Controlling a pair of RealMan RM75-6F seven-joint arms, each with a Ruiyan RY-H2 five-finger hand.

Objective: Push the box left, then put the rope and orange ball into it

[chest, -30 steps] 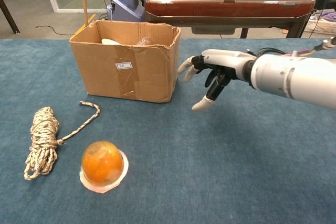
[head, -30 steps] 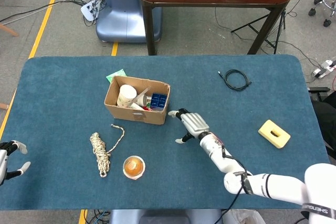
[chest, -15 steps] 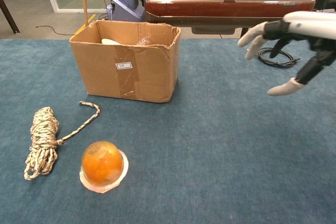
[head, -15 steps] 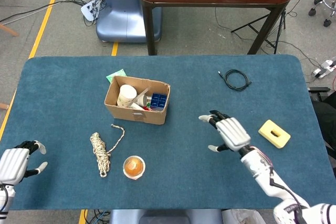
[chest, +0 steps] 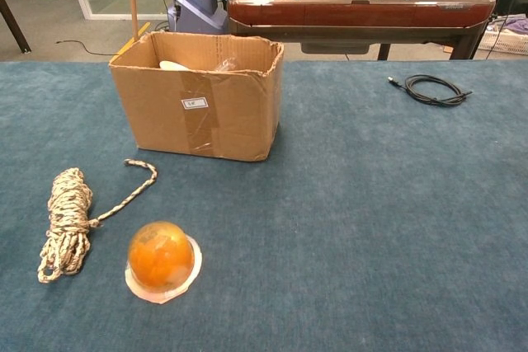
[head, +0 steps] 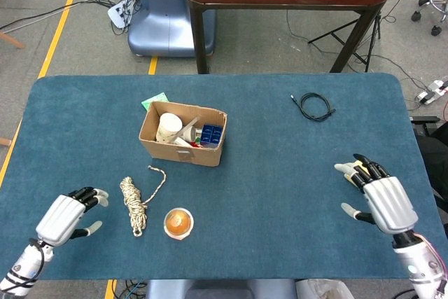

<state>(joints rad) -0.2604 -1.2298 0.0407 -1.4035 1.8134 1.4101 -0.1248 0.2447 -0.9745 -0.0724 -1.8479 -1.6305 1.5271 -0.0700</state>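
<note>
Black cable point(head: 315, 107) far right of box point(head: 183, 134); yellow block point(head: 358, 168) under right hand point(head: 381, 199).

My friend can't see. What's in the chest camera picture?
An open brown cardboard box stands on a blue carpeted table. In front of it lie a coiled beige rope and an orange ball on a white disc; a black cable lies far right.

The table point(chest: 388, 228) wears matt, napped blue cloth; on it the box point(chest: 198, 105) is plain brown cardboard patched with glossy tape; left of the box lies a rough, braided rope point(chest: 68, 220); the orange ball point(chest: 161, 255) beside it is smooth and shiny; both hands point(head: 66, 216) point(head: 385, 202) look like pale, ribbed plastic.
</note>
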